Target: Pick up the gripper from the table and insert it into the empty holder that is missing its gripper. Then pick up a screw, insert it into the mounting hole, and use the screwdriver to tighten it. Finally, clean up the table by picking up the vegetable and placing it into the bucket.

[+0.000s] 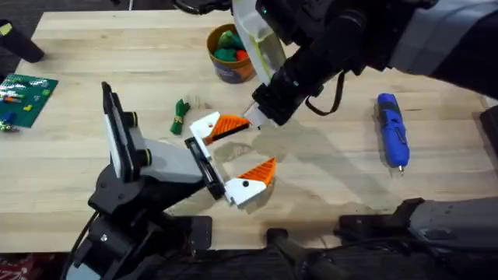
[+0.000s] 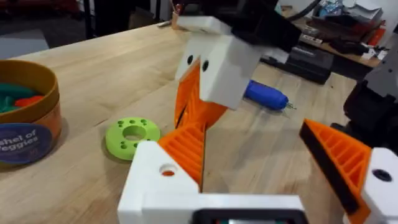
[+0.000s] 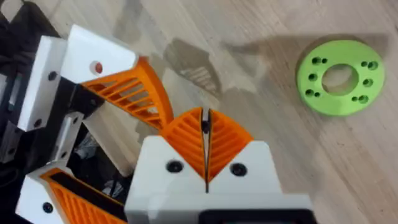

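At table (image 1: 93, 58) centre, right gripper (image 3: 206, 134), ribbed orange pads pressed together, touches the white-and-orange gripper (image 1: 218, 126) seated at the holder (image 1: 198, 152); left gripper (image 2: 267, 162) spread apart. Blue screwdriver (image 1: 391, 130) at 3 o'clock.

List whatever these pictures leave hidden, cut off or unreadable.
Right wrist view: whether the shut right pincer pinches anything; the seam between its pads is too thin to tell.
Left wrist view: the screwdriver, mostly hidden behind the right pincer.
Left wrist view: the bucket, cut off by the edge, its label partly lost.
Overhead view: the holder, its slot covered by the white base of the gripper.
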{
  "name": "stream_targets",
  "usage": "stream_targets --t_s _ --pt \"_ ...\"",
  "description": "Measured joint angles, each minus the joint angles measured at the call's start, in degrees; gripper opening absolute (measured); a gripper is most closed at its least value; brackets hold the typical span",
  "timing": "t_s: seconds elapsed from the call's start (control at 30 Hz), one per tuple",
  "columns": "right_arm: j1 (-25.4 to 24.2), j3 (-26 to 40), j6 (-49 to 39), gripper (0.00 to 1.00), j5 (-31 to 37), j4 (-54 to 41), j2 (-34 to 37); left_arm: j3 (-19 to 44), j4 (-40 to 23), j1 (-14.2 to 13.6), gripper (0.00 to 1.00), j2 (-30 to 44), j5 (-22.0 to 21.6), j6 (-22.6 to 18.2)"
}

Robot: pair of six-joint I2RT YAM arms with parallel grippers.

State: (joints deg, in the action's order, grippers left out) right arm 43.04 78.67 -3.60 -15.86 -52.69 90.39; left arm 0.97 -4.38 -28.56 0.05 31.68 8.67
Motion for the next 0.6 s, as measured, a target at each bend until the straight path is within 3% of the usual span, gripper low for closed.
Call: stream_targets --t_s 0.6 --pt "-1.38 0.0 0.44 0.01 -3.74 6.18 0.0 0.0 0.02 -0.02 0.985 0.0 0.66 -0.02"
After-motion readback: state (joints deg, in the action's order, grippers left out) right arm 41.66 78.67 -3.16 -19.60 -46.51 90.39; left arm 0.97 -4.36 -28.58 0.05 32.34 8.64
